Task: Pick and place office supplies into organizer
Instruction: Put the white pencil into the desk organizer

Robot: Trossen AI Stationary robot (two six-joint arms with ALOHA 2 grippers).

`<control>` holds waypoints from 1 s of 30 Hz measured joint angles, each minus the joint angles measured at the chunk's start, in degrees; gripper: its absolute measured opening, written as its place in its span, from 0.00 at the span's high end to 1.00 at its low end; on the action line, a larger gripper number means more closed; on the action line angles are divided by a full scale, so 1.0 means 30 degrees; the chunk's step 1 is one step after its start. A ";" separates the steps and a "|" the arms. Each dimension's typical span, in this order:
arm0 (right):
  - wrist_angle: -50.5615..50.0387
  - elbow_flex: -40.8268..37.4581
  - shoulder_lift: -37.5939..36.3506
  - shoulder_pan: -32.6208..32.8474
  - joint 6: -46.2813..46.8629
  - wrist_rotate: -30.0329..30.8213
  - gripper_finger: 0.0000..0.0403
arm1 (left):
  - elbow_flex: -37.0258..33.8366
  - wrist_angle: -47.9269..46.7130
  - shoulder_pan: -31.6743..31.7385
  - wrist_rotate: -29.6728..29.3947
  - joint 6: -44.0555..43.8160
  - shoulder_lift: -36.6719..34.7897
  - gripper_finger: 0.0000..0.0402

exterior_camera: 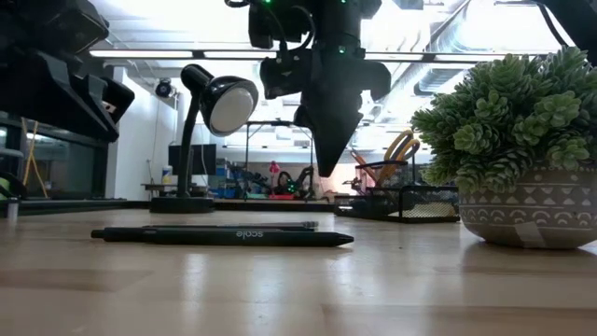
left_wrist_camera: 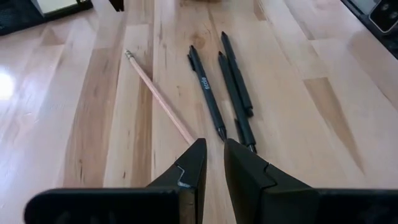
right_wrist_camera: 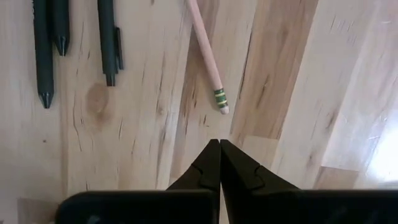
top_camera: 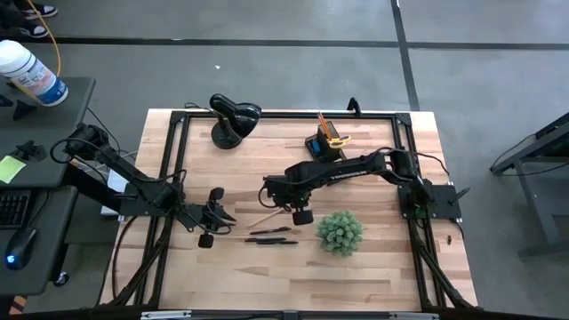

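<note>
Nearest our low camera lay a black pen (exterior_camera: pixel 224 237), flat on the worktop (exterior_camera: pixel 298 289), with more pens behind it. From above we logged three thin black pens (top_camera: pixel 271 236) lying side by side near the middle of the worktop, and a pencil (top_camera: pixel 264 219) just beside them on the far side, slanting. Right hand (top_camera: pixel 302 215): fingers pressed together, holding nothing, hanging over the bare wood just beyond the pencil's eraser end (right_wrist_camera: pixel 219 99); in its wrist view the pencil ran away from the fingertips almost in line with them, slightly slanted. Left hand (top_camera: pixel 213 224): jaws a narrow slit apart, empty, near the pencil's sharpened end and the pen tips, well short of touching. We judged the right hand nearer the pencil, and judged that a grasp would need the jaws opened and set across the shaft, not along it. Organizer (top_camera: pixel 324 142): black caddy at the far edge, yellow-handled scissors (top_camera: pixel 334 139) and pencils upright in it, well apart from the loose items. Plant (top_camera: pixel 340 232) stood close by the right hand; lamp (top_camera: pixel 233 118) at far left.
</note>
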 joint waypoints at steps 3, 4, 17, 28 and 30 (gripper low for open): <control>0.0093 0.0000 0.0000 -0.0001 -0.0309 -0.1107 1.00 | 0.0000 0.0000 -0.0003 -0.0015 0.0015 0.0000 0.89; 0.0148 0.0007 0.0000 -0.0001 -0.0536 -0.1556 1.00 | 0.0000 0.0000 -0.0007 -0.0015 0.0034 0.0000 0.89; 0.1489 0.0022 0.1033 -0.0235 -0.3366 -0.1663 0.76 | 0.0000 -0.0059 -0.0007 -0.0023 0.0012 0.0000 0.89; 0.1500 0.0022 0.1889 -0.0751 -0.4386 -0.0889 0.70 | 0.0000 -0.0095 -0.0003 -0.0023 -0.0017 0.0000 0.89; 0.1701 0.0022 0.1902 -0.0845 -0.4393 -0.0854 0.71 | 0.0000 -0.0095 -0.0004 -0.0023 -0.0021 0.0000 0.89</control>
